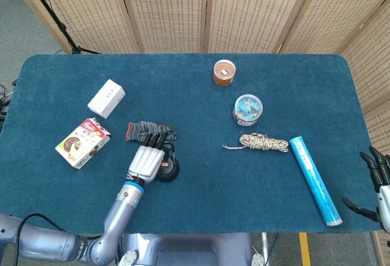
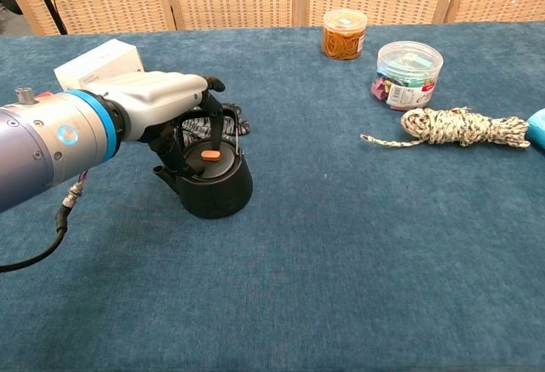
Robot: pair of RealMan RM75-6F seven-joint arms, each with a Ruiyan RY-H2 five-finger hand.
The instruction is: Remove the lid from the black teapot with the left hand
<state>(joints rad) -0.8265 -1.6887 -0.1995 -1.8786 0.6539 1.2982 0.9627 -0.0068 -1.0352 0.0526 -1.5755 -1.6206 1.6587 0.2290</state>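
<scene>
Left hand (image 2: 157, 104) over teapot (image 2: 213, 180), fingers curled, grip unclear; lid (image 2: 209, 154) on. Pinch knob (image 2: 210, 156) under fingertips, lift straight, avoid handle (image 2: 226, 125).

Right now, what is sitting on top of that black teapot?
Its lid, with a small orange knob, is on the teapot. The left hand hovers over it, covering part of the lid and handle.

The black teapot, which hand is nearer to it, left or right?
Left. The left hand is right over the black teapot, fingers down by its lid. The right hand is off at the table's far right edge.
</scene>
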